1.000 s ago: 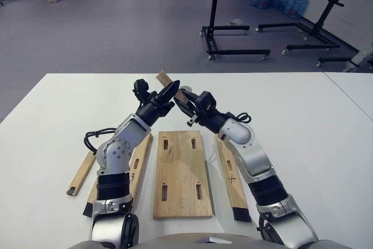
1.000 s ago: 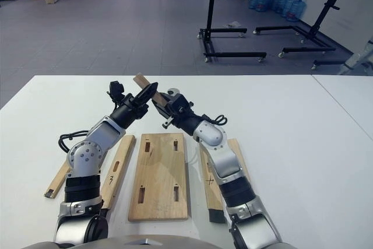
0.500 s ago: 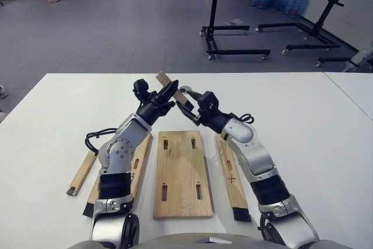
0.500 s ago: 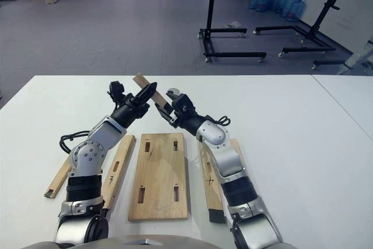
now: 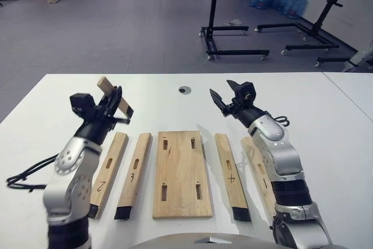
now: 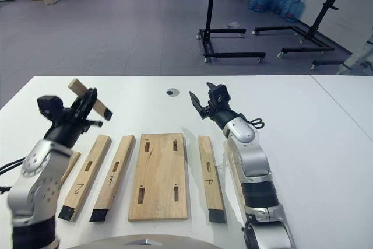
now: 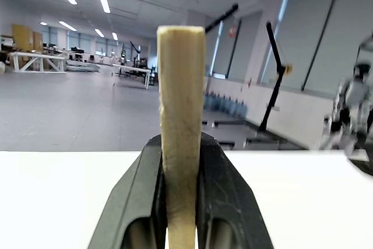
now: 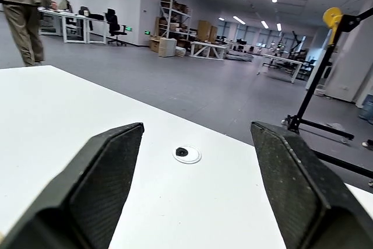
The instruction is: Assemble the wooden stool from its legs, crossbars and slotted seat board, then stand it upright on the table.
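Note:
The slotted seat board [image 5: 182,173] lies flat in the middle of the white table [image 5: 326,121]. Two legs [image 5: 108,170] [image 5: 134,173] lie to its left and one leg [image 5: 231,173] to its right. Another leg [image 5: 256,170] lies partly hidden behind my right arm. My left gripper [image 5: 112,109] is raised over the table's left side, shut on a short wooden crossbar [image 5: 113,98], which stands between its fingers [image 7: 140,190] in the left wrist view. My right gripper [image 5: 224,98] hovers open beyond the board's far right corner, with nothing between its fingers [image 8: 99,185].
A round grommet hole [image 5: 185,90] sits in the table beyond the board. Another wooden piece [image 6: 73,164] peeks out behind my left arm. Black wheeled stands [image 5: 233,33] are on the floor past the table's far edge.
The two grippers were together at the crossbar over the board's far end. The left arm has swung left with the crossbar, and the right gripper has drawn back to the right, open.

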Robot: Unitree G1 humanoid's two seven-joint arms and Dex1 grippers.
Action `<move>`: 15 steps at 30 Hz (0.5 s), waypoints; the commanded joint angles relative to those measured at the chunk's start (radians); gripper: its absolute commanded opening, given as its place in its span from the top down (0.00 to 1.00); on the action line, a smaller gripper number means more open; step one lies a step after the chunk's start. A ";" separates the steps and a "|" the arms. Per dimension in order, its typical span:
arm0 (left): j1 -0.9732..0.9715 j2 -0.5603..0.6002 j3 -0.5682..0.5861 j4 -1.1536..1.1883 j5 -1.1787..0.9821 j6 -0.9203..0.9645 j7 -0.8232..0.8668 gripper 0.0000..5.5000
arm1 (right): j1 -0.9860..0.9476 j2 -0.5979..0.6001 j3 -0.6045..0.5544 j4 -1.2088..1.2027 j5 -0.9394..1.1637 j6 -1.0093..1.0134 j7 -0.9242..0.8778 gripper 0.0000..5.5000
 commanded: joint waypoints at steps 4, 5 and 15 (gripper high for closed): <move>0.170 0.063 0.064 -0.065 -0.035 0.060 -0.029 0.93 | 0.066 0.013 -0.008 -0.035 -0.028 0.009 -0.079 0.39; 0.192 0.047 0.061 -0.043 -0.029 0.048 -0.028 0.93 | 0.064 0.019 0.003 -0.029 -0.036 0.005 -0.086 0.39; 0.386 -0.026 0.038 0.018 0.112 -0.128 -0.024 0.93 | 0.098 0.018 0.033 -0.054 -0.065 0.012 -0.094 0.39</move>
